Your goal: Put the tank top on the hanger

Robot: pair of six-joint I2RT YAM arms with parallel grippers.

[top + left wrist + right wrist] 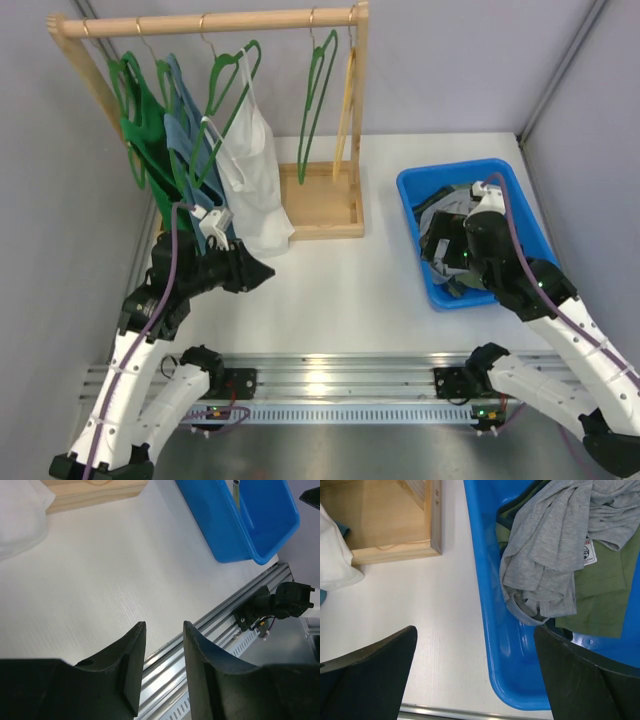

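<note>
The light grey tank top (pixel 545 555) lies crumpled in the blue bin (pixel 485 580), on top of an olive-green garment (pixel 600 590). In the top view only a bit of the tank top (pixel 440 205) shows beside the right arm. A bare green hanger (pixel 318 95) hangs from the wooden rail at the back. My right gripper (pixel 475 630) is wide open and empty, over the bin's left wall, near the tank top's lower edge; it also shows in the top view (pixel 440 255). My left gripper (pixel 164 625) is open and empty, high over the table left of centre (pixel 262 272).
The wooden rack (pixel 320 205) stands at the back left with a green garment (pixel 145 125), a blue one (pixel 185 140) and a white tank top (pixel 255 180) on hangers, plus a yellow hanger (pixel 346 110). The blue bin (pixel 420 185) sits right. A metal rail (pixel 210 625) lines the near edge.
</note>
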